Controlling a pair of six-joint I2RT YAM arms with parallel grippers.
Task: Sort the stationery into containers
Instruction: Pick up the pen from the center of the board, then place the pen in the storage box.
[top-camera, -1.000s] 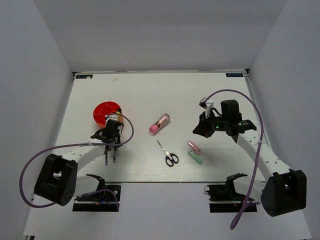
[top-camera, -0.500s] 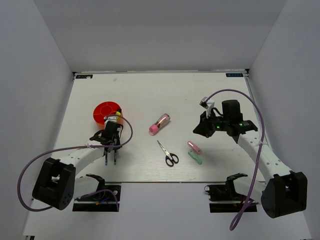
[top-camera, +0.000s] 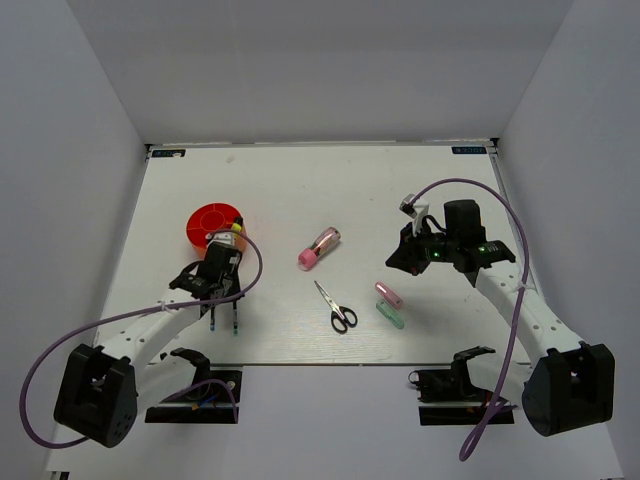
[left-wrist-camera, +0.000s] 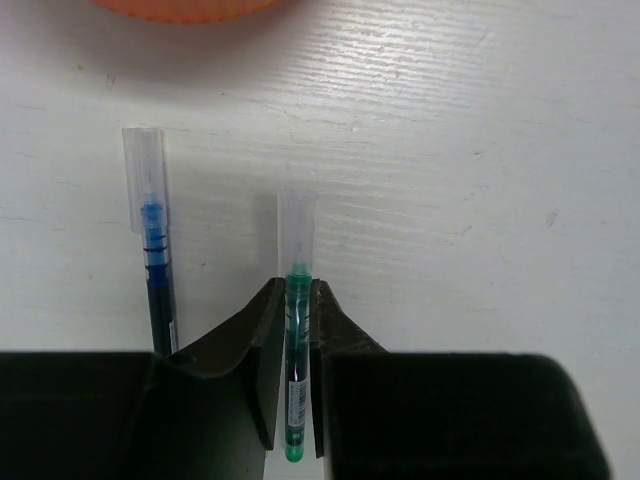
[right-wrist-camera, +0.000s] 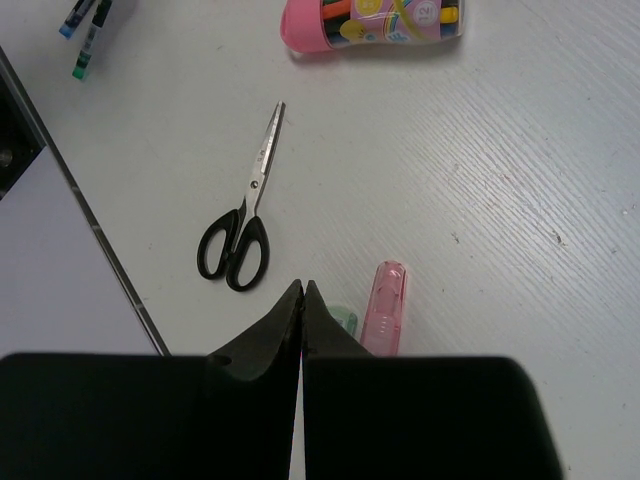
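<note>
My left gripper (left-wrist-camera: 293, 290) is shut on a green pen (left-wrist-camera: 296, 260) with a clear cap, held low over the table just in front of the red-orange pot (left-wrist-camera: 190, 8). A blue pen (left-wrist-camera: 152, 240) lies parallel to it on the left. In the top view the left gripper (top-camera: 228, 298) is below the pot (top-camera: 214, 225). My right gripper (right-wrist-camera: 302, 290) is shut and empty above a pink capsule (right-wrist-camera: 383, 310) and a pale-green capsule (right-wrist-camera: 343, 320). Black-handled scissors (right-wrist-camera: 243, 225) and a pink tube (right-wrist-camera: 375, 22) lie further left.
A small yellow-tipped item (top-camera: 237, 226) shows at the pot's right rim, half hidden by my left wrist. In the top view the scissors (top-camera: 336, 308) and pink tube (top-camera: 320, 247) lie mid-table. The table's near edge (top-camera: 320, 364) runs close below the pens.
My left arm has swung and its gripper has shifted slightly toward the near edge. The green pen has moved a little to the right with it. The right arm has not moved.
</note>
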